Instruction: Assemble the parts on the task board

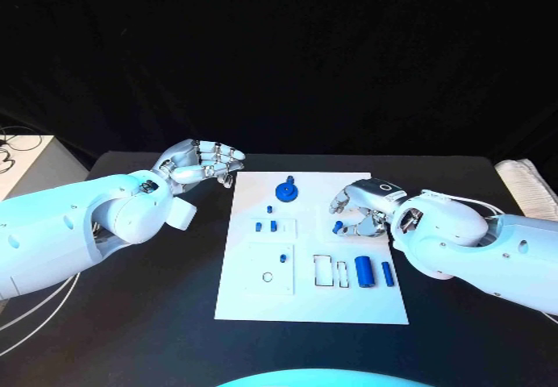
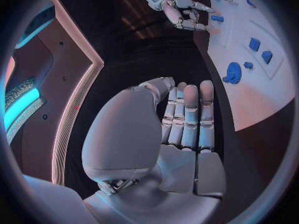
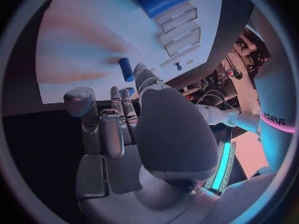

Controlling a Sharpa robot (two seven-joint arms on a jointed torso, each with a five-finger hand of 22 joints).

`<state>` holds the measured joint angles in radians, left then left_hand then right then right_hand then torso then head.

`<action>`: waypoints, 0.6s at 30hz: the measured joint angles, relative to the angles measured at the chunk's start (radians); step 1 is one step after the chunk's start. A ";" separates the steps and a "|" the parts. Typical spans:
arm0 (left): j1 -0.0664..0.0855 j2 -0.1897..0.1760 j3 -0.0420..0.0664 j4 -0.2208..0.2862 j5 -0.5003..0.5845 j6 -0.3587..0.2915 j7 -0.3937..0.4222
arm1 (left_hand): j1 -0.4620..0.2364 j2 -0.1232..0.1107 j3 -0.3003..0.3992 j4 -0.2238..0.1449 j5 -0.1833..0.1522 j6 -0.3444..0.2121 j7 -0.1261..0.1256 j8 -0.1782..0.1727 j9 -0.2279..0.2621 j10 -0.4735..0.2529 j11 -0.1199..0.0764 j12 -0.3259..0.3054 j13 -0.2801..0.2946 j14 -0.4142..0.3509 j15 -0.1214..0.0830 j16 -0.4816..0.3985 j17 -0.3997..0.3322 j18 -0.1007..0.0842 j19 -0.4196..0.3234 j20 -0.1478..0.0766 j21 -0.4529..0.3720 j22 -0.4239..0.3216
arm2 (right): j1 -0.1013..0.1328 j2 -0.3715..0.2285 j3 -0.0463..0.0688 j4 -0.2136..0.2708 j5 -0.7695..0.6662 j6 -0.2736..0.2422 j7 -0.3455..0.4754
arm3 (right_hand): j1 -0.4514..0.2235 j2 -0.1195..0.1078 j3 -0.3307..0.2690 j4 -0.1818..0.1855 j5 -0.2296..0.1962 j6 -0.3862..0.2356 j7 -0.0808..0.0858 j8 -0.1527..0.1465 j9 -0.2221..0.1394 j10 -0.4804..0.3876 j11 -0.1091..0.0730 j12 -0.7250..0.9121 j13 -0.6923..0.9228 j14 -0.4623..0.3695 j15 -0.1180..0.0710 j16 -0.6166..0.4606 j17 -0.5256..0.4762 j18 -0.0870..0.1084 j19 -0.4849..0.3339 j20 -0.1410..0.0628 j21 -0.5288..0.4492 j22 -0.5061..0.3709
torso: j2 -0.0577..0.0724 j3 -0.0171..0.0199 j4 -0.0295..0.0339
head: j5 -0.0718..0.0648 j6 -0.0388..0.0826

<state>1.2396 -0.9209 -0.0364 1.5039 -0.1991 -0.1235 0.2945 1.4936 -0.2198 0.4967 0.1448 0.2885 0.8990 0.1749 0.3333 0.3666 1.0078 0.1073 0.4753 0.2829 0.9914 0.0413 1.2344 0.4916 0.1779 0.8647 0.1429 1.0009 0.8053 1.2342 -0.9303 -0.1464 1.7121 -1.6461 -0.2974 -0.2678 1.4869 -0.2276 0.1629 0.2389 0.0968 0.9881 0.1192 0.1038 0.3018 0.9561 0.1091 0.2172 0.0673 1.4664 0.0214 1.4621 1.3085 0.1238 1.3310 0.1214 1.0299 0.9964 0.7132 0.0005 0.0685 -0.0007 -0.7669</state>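
Observation:
The white task board (image 1: 314,290) lies in the middle of the black table. On it are a blue gear (image 1: 286,191), small blue pegs (image 1: 266,226) and two blue cylinders (image 1: 364,270) near the right edge. My right hand (image 1: 363,211) hovers low over the board's right side with its fingers curled down. A small blue peg (image 3: 126,69) lies just beyond its fingertips, and a bit of blue (image 3: 129,90) shows between thumb and finger; whether that is held I cannot tell. My left hand (image 1: 200,164) is raised off the board's far left corner, loosely curled and holding nothing.
Rectangular slots (image 1: 329,271) and a round hole (image 1: 268,276) are cut in the board's near half. A pale box (image 1: 29,165) stands at the table's left, and a white bundle (image 1: 526,185) at its far right edge.

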 measured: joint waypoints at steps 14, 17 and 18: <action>0.000 0.000 0.000 -0.001 0.004 0.000 0.002 | 0.000 0.000 0.000 0.000 0.000 0.000 0.000 0.000 0.001 0.000 0.000 0.000 0.000 0.000 0.000 0.000 0.000 0.000 0.000 0.000 0.000 0.000 | -0.002 0.016 -0.003 -0.019 -0.003 0.043 -0.016 | 0.052 0.024 0.146 0.033 0.000 0.069 0.018 0.012 0.008 0.135 -0.028 -0.007 -0.001 0.000 -0.015 0.014 0.000 0.000 0.030 -0.019 0.043 0.061 | 0.000 -0.0005 0.0009 | -0.003 -0.002; 0.000 0.000 0.000 -0.001 0.004 0.000 0.002 | 0.000 0.000 0.000 0.000 0.000 0.000 0.000 0.000 0.001 0.000 0.000 0.000 0.000 0.000 0.000 0.000 0.000 0.000 0.000 0.000 0.000 0.000 | -0.004 0.021 -0.003 -0.021 -0.005 0.046 -0.018 | 0.052 0.024 0.171 0.034 0.000 0.075 0.016 0.013 0.009 0.144 -0.026 -0.018 -0.001 0.000 -0.015 0.014 0.000 0.000 0.030 -0.019 0.043 0.065 | 0.000 -0.0004 0.0007 | -0.003 -0.002; 0.000 0.000 0.000 -0.001 0.004 0.000 0.002 | 0.000 0.000 0.000 0.000 0.000 0.000 0.000 0.000 0.001 0.000 0.000 0.000 0.000 0.000 0.000 0.000 0.000 0.000 0.000 0.000 0.000 0.000 | -0.006 0.023 -0.004 -0.022 -0.005 0.048 -0.019 | 0.052 0.024 0.178 0.034 0.000 0.077 0.016 0.017 0.010 0.149 -0.026 -0.021 -0.001 0.000 -0.015 0.016 0.000 0.000 0.030 -0.019 0.044 0.066 | 0.000 -0.0001 0.0007 | -0.003 -0.002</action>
<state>1.2396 -0.9214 -0.0365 1.5031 -0.1951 -0.1237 0.2967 1.4936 -0.2198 0.4967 0.1448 0.2885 0.8990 0.1749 0.3333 0.3678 1.0078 0.1073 0.4753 0.2829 0.9914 0.0414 1.2344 0.4914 0.1779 0.8648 0.1429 1.0009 0.8053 1.2278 -0.9071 -0.1500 1.6899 -1.6515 -0.2497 -0.2864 1.5386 -0.2041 0.3413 0.2726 0.0967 1.0653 0.1353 0.1203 0.3114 1.1051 0.0827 0.1961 0.0661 1.4666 0.0067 1.4778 1.3082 0.1239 1.3612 0.1021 1.0735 1.0623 0.7132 0.0004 0.0691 -0.0038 -0.7692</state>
